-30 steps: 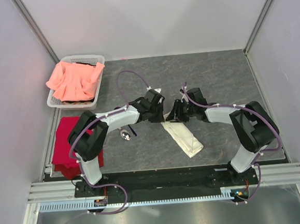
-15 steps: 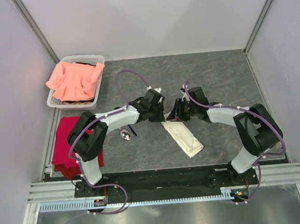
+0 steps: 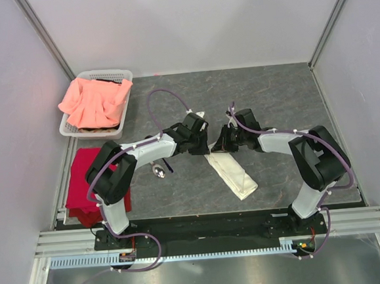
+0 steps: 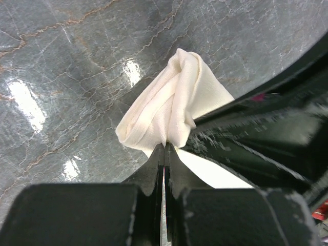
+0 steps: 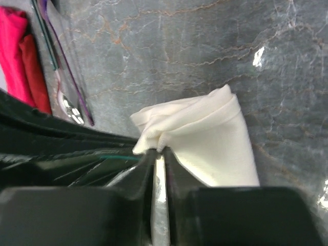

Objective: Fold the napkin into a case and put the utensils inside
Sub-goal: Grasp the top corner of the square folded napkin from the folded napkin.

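**Case** (image 3: 236,176): narrow cream-white folded cloth, laid diagonally on the grey table (image 3: 275,99), with its far end bunched.
**Left gripper** (image 4: 165,147): fingers pressed together on a fold at the case's far end.
**Right gripper** (image 5: 158,150): nearly closed, with the same end of the case pinched from the opposite side.
**Utensils** (image 3: 159,169): laid left of the case, apart from it.

case (image 3: 233,175): cream cloth, matt, soft creases
table (image 3: 285,95): grey marbled top, pretty glossy, glare spots
spoon (image 5: 72,113): shiny metal bowl
basket (image 3: 124,73): white plastic, slotted walls
red cloth (image 3: 81,183): matt fabric
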`<state>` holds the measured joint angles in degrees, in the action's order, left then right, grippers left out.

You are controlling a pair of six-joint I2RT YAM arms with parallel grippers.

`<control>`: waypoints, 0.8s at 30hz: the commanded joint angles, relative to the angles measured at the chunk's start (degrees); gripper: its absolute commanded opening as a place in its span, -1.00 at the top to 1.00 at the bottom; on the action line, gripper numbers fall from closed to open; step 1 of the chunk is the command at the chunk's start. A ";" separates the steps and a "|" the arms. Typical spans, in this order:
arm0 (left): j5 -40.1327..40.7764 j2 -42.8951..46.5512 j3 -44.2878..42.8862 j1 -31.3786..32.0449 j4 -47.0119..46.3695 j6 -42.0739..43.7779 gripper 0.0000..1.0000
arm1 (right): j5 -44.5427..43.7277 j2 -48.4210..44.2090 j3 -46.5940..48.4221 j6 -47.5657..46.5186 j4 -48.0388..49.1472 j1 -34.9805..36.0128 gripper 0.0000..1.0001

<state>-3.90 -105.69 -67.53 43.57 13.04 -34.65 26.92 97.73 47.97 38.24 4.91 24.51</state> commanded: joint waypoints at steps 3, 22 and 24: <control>-0.33 3.55 1.08 -0.07 -3.37 -3.05 0.96 | 0.59 1.50 0.38 -1.58 2.74 -0.17 1.00; -3.83 3.47 7.41 -2.79 -11.54 -12.37 0.96 | 4.90 7.03 -0.42 1.67 9.60 2.91 1.00; -4.01 3.47 6.53 -2.88 -11.28 -11.40 0.96 | 5.17 6.77 -0.07 -0.09 7.06 2.82 0.89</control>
<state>-6.87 -103.42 -60.55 41.10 5.43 -43.29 31.77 105.47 46.54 41.82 15.66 26.20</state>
